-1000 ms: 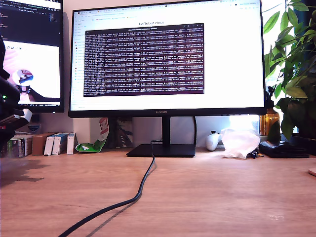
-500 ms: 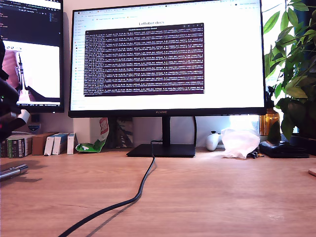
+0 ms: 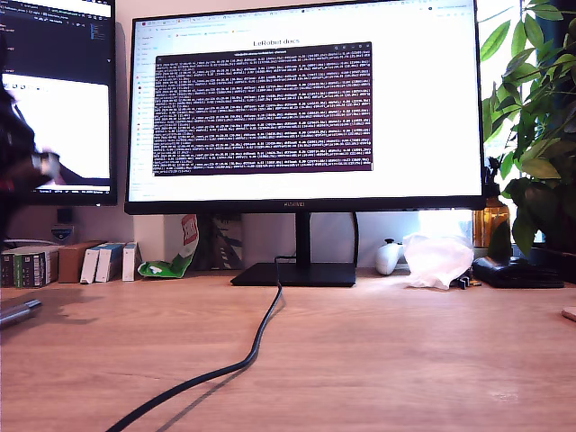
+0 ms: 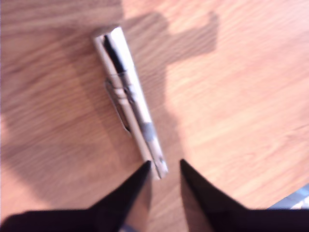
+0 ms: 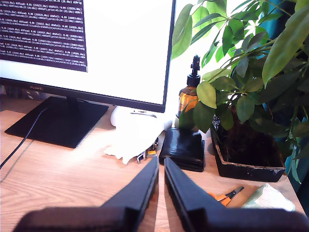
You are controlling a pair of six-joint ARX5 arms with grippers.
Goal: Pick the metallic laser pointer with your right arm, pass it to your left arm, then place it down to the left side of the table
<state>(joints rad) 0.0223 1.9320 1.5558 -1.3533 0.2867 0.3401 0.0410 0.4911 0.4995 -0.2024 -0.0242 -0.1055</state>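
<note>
A: What's the biggest thing u see?

B: The table (image 3: 378, 360), wide and light brown. A big monitor (image 3: 306, 108) stands at the back w/ a black cable (image 3: 256, 346) running toward the cam.

A: And the arms?

B: One arm (image 3: 20, 157) is a dark blur, up high at the exterior view's left edge. Can't make out its shape. My first gripper (image 4: 164, 169) points down at the wood, jaws spread a bit, nothing in them. My second gripper (image 5: 161, 166) is held level, facing the plant pot (image 5: 246, 162). Its jaws are almost together w/ a thin gap, holding nothing.

A: What's in the pot?

B: Dark soil and a green leafy plant (image 5: 241, 63).

A: Where's the metallic laser pointer?

B: The metallic laser pointer (image 4: 130, 99) lies flat on the table, its near end just by my first gripper's tips. In the exterior view it's cut off (image 3: 18, 311) at the left edge. The wrist pic is blurry, so I can't tell if the tips touch it.
</note>
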